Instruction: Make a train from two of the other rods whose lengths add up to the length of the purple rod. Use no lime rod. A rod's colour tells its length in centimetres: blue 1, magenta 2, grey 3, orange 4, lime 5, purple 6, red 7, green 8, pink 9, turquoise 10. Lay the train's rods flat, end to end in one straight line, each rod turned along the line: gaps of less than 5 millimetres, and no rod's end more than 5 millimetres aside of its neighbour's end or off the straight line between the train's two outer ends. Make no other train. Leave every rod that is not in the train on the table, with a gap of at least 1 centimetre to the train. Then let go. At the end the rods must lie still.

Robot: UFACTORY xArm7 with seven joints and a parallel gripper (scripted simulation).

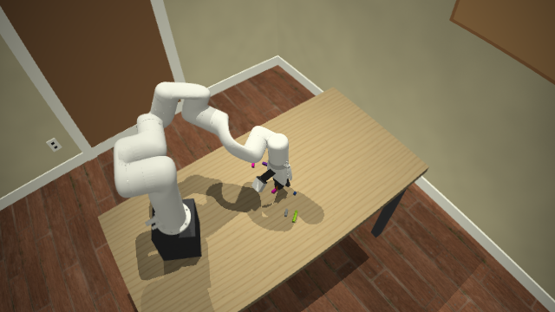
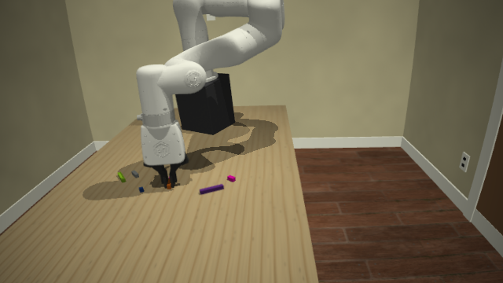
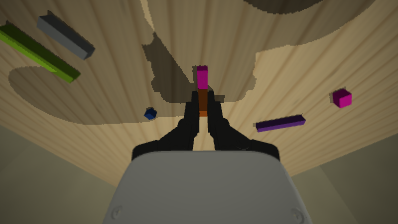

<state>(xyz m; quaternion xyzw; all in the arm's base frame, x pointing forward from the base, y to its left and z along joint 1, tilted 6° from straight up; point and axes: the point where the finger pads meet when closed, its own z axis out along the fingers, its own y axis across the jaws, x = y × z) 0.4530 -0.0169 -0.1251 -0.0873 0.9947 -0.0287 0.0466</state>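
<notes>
My gripper (image 3: 203, 100) is shut on the orange rod (image 3: 202, 102) and stands low at the table top; it also shows in the exterior view (image 2: 169, 181). A magenta rod (image 3: 202, 77) lies just beyond the orange rod's far end, in line with it and seemingly touching. In the exterior view the orange rod (image 2: 169, 185) shows below the fingertips. The purple rod (image 3: 280, 123) lies flat to the right, apart from both; it also shows in the exterior view (image 2: 211, 189). A second magenta rod (image 3: 342, 98) lies further right.
A small blue rod (image 3: 150, 114) lies just left of the fingers. A grey rod (image 3: 65, 36) and a lime rod (image 3: 39, 52) lie side by side at the far left. The arm's black base (image 2: 206, 103) stands at the table's far end.
</notes>
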